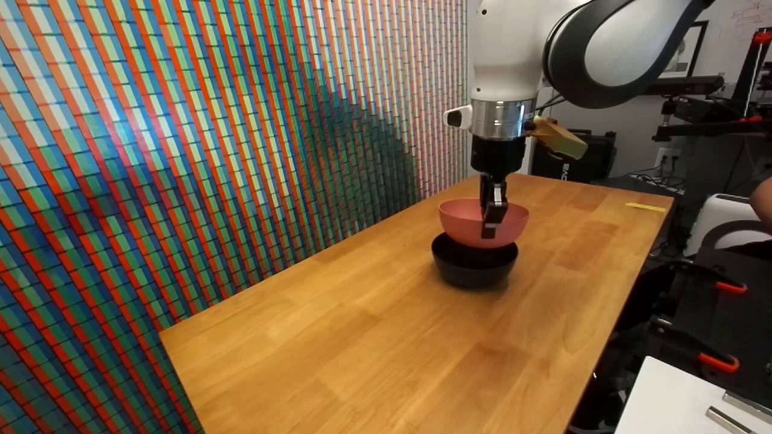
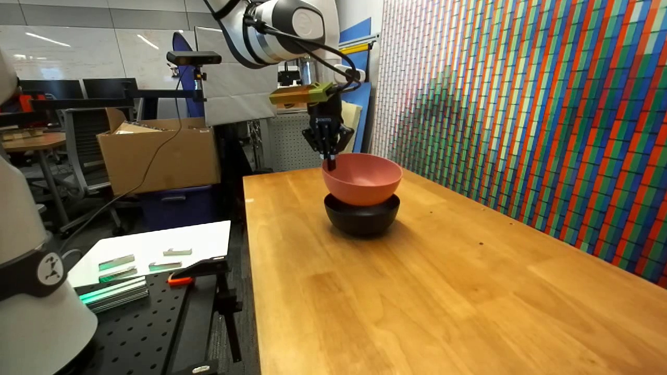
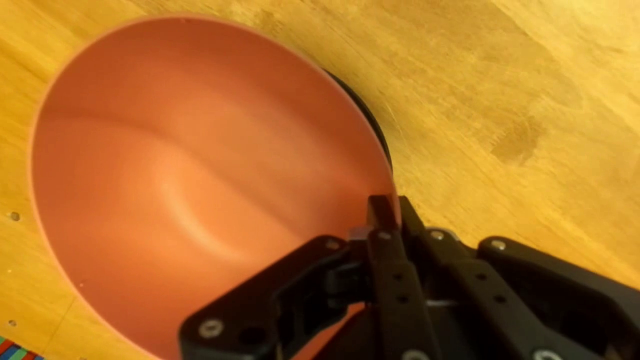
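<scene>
Pink bowl (image 2: pixel 362 179): held by me, over the black bowl (image 1: pixel 473 271). My jaws are closed right down on its rim, one of my fingers (image 3: pixel 382 212) inside the wall, the other outside. Near enough upright; exact tilt hard to judge.

Status, my read: grip is made, bowl is up off the desk (image 2: pixel 443 291), roughly lined up. In an exterior view it's slightly right and far of the black one. Outstanding: not nested, rim not released. Can't tell if its base touches inside the black bowl.

Surface: wooden boards, a few small dark spots. Black bowl stands upright on it. A yellow strip (image 1: pixel 645 207) lies toward the far right end in an exterior view.

Room: a wall (image 1: pixel 181 150) of red, green and blue strips runs along the left side there. In an exterior view, near left, a white panel (image 2: pixel 177 239) carries small pieces; beyond it, a cardboard box (image 2: pixel 161 161) above a blue bin (image 2: pixel 177 205), with an office chair (image 2: pixel 83 148) to their left.
</scene>
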Motion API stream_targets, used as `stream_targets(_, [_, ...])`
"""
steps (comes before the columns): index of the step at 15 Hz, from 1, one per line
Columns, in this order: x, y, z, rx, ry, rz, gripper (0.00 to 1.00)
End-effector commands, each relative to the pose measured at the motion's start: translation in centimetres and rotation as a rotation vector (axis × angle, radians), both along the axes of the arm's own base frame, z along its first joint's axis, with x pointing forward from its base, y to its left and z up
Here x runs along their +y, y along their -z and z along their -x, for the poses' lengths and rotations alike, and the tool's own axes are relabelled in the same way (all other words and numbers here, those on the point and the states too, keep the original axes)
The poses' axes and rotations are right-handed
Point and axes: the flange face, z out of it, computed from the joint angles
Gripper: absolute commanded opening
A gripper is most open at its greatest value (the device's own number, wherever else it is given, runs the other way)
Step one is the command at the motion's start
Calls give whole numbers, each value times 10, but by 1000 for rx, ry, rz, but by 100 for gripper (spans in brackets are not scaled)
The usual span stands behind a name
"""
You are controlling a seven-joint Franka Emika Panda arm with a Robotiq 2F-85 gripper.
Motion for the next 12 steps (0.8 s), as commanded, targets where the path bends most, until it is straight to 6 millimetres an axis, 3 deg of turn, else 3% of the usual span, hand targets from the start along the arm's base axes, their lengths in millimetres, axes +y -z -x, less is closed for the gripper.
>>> stream_targets(1, [-1,-5,4,-41,-14,-11,32])
stream_targets(3, [-2,-5,5,-52,-11,-16,43])
stream_targets(9, [-1,-5,3,-54,4,-15,89])
stream_targets(11, [-24,-11,-5,-23,48,2,100])
stream_targets(12, [-36,-13,-8,5,91,10,100])
